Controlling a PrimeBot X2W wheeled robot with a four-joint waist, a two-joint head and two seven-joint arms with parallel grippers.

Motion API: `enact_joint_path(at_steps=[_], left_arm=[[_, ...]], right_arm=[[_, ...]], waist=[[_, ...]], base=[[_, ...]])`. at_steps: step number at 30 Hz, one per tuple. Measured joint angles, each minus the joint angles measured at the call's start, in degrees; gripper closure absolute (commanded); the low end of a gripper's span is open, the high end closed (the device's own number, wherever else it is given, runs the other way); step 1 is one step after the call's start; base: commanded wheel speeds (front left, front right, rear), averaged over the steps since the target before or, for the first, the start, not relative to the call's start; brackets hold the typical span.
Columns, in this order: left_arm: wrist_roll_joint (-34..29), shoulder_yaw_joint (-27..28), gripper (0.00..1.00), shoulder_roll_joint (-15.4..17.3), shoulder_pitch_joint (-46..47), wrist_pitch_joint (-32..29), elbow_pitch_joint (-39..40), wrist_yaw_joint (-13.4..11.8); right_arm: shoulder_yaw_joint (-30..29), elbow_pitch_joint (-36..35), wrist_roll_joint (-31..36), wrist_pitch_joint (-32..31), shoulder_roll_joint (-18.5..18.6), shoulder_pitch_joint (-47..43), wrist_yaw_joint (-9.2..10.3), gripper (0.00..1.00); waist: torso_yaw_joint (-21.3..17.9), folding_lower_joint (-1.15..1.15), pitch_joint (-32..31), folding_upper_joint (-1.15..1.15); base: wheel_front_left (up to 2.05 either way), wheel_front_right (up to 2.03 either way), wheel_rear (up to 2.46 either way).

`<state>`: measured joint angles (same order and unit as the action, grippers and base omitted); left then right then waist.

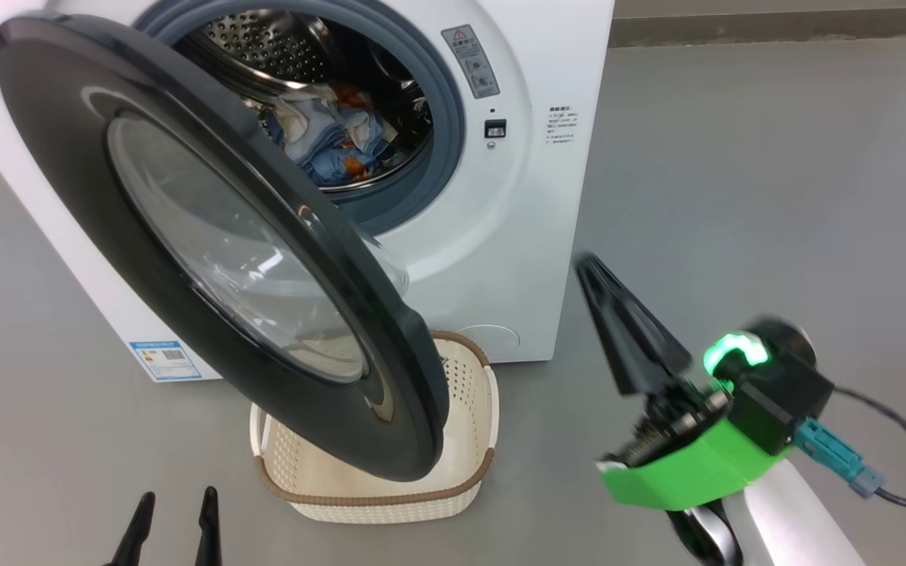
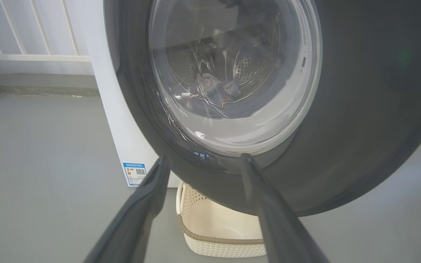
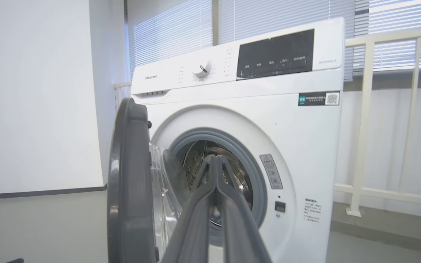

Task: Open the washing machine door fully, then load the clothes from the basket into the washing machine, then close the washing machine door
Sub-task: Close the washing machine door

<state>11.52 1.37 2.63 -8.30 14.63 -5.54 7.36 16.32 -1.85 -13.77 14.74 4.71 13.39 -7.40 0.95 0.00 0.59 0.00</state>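
Observation:
The white washing machine stands with its round black door swung out, hanging above the basket. The clothes, blue and cream with orange bits, lie inside the steel drum. The cream basket looks empty where its inside shows. My right gripper is shut, empty, to the right of the door's edge, pointing at the machine; in the right wrist view its fingertips meet before the drum opening. My left gripper is open at the lower left, in front of the door.
Grey floor spreads free to the right of the machine. A white railing and blinds stand behind and beside it. A blue label sits low on the machine's front.

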Motion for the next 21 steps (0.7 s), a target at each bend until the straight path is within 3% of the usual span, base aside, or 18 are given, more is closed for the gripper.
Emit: enact_joint_path(at_steps=[6, 12, 15, 21], left_arm=[[0.23, -0.02, 0.0, -0.01, 0.04, 0.0, 0.2, 0.0], [0.43, -0.13, 0.0, -0.02, 0.05, 0.0, 0.24, 0.0], [0.44, -0.11, 0.0, -0.02, 0.04, 0.0, 0.25, 0.0], [0.46, -0.37, 0.0, -0.02, 0.05, 0.0, 0.63, 0.0]], right_arm=[[8.75, -7.73, -0.19, 0.01, -0.19, 8.04, 0.0, 1.0], [16.56, -10.7, -1.35, 0.01, -0.54, 10.44, -0.01, 1.0], [19.62, -10.87, -2.66, 0.01, -0.58, 10.45, -0.01, 1.0], [25.73, -4.57, -5.66, 0.0, -0.59, 9.98, -0.01, 1.0]], waist=[[0.92, 0.0, 0.01, 0.0], [2.19, 0.0, 0.06, 0.0], [2.8, 0.0, 0.14, 0.0], [3.62, 0.0, 0.75, 0.0]], base=[[0.0, 0.0, 0.0], [0.0, 0.0, 0.0], [0.0, 0.0, 0.0], [0.0, 0.0, 0.0]])
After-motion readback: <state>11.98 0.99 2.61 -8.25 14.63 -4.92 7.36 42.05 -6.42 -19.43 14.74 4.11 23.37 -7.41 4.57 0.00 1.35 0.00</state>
